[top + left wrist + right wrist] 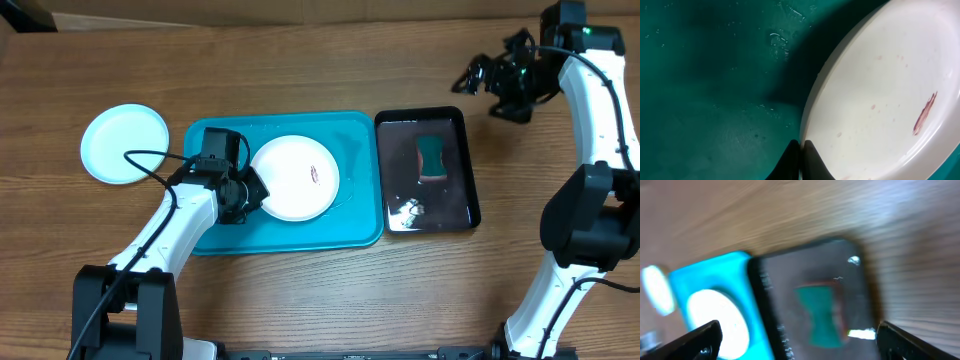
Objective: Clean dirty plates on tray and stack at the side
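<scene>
Overhead: smeared white plate sits on the turquoise tray.
Left jaws closed at its rim, pinch unclear; right jaws wide open, far from the sponge. Lift now and you may drop it.

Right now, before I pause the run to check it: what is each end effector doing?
Left end effector: closed, pinching the rim of the white plate.
Right end effector: open, holding nothing.
</scene>
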Controlling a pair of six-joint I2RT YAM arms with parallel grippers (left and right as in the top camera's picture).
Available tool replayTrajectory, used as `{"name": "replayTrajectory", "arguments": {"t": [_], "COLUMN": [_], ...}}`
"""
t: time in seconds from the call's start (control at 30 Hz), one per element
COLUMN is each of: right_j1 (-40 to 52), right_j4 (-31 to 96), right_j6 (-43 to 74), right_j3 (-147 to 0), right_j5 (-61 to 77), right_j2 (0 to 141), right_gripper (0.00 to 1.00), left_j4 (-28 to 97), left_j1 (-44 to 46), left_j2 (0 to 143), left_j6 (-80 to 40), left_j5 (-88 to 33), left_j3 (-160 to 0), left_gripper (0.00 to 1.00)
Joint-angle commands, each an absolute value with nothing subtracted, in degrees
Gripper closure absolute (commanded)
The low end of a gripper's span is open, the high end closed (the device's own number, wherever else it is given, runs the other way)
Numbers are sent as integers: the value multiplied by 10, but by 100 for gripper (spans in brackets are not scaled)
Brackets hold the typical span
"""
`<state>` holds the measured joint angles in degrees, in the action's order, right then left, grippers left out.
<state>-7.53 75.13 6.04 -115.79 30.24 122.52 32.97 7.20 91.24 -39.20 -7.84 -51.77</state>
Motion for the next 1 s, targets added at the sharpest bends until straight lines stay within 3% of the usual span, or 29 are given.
{"name": "replayTrajectory", "arguments": {"t": [0.0, 0.23, 0.4, 0.43, 0.5, 0.53, 0.73, 0.83, 0.97], "right_j1": [-48, 50, 117, 126, 143, 150, 173, 170, 158], "right_j4": [768, 837, 857, 860, 867, 869, 865, 845, 781], "right_j6": [45, 77, 72, 73, 77, 79, 105, 105, 105], "right_j3": [-1192, -1192, -1192, -1192, -1192, -1192, -1152, -1112, -1042], "right_j5": [353, 124, 124, 120, 92, 72, -48, -55, -55], "right_j2": [1191, 1181, 1181, 1181, 1182, 1183, 1183, 1183, 1184], "right_gripper": [0, 0, 0, 2, 20, 24, 27, 28, 38], "left_j4": [329, 321, 311, 310, 311, 311, 305, 303, 304], "left_j1": [77, 77, 77, 77, 77, 77, 77, 77, 77], "left_j2": [907, 909, 926, 932, 945, 952, 963, 963, 963], "left_j6": [-377, -416, -427, -427, -426, -423, -407, -392, -368], "left_j5": [-75, -75, -79, -86, -102, -107, -108, -111, -116], "left_j3": [-511, -507, -507, -507, -507, -507, -507, -507, -507], "left_gripper": [96, 96, 96, 96, 96, 96, 95, 82, 76]}}
